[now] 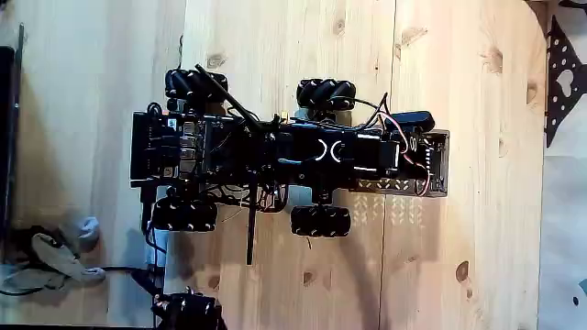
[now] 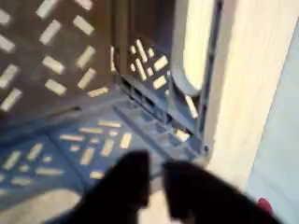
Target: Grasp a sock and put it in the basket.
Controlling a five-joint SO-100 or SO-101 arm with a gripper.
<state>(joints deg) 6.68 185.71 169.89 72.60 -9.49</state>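
The dark brown latticed basket [image 1: 440, 167] stands at the right end of the wheeled robot, and my arm [image 1: 385, 151] reaches over it. The wrist view looks down into the basket [image 2: 84, 140], showing its perforated floor and walls. My gripper [image 2: 157, 185] hangs just above the floor with its two dark fingers a little apart, and basket floor shows in the gap. A pale beige patch [image 2: 33, 207] lies at the bottom left of the wrist view. It is too blurred to tell whether it is the sock.
The robot's body [image 1: 257, 151] with several mecanum wheels stands on pale wooden boards. A bundle of grey and white socks [image 1: 64, 247] lies at the lower left beside cables. A dark object [image 1: 188, 310] sits at the bottom edge.
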